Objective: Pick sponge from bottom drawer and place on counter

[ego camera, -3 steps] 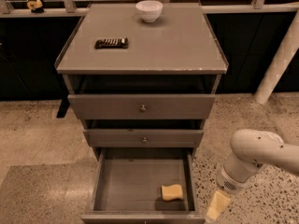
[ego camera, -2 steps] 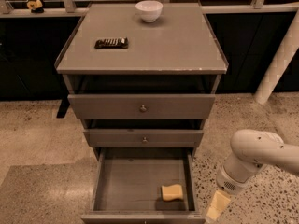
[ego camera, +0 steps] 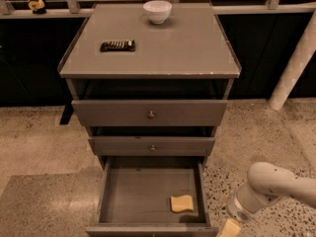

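Observation:
The sponge (ego camera: pixel 181 203), a small pale-yellow pad, lies flat on the floor of the open bottom drawer (ego camera: pixel 128 194), near its front right corner. The counter (ego camera: pixel 168 51) is the grey cabinet top above the three drawers. My white arm (ego camera: pixel 269 186) reaches in from the lower right, beside the drawer's right side, and a yellow gripper finger (ego camera: pixel 229 228) shows at the bottom edge. The gripper is partly in view, its tips cut off by the frame.
A white bowl (ego camera: pixel 157 11) stands at the back of the counter and a dark flat bar (ego camera: pixel 118 45) lies on its left side. The two upper drawers (ego camera: pixel 150 113) are pulled out slightly. A white post (ego camera: pixel 294 68) stands at the right on the speckled floor.
My arm has sunk a little lower at the right of the drawer. The sponge and the drawers have not moved.

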Robot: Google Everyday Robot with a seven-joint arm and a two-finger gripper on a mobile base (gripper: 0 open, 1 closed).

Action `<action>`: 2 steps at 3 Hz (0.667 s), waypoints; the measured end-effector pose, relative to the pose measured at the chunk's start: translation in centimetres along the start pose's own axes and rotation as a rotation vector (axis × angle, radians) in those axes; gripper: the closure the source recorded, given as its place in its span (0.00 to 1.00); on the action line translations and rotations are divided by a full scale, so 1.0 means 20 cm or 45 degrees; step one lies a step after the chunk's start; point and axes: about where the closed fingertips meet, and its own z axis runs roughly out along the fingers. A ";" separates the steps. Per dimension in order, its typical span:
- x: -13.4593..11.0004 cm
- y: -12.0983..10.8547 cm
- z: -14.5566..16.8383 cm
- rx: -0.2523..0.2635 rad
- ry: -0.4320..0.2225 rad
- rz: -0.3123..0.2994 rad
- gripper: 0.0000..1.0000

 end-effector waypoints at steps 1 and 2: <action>0.02 -0.13 0.35 -0.031 -0.058 -0.038 0.00; -0.01 -0.33 0.69 -0.040 -0.080 0.051 0.00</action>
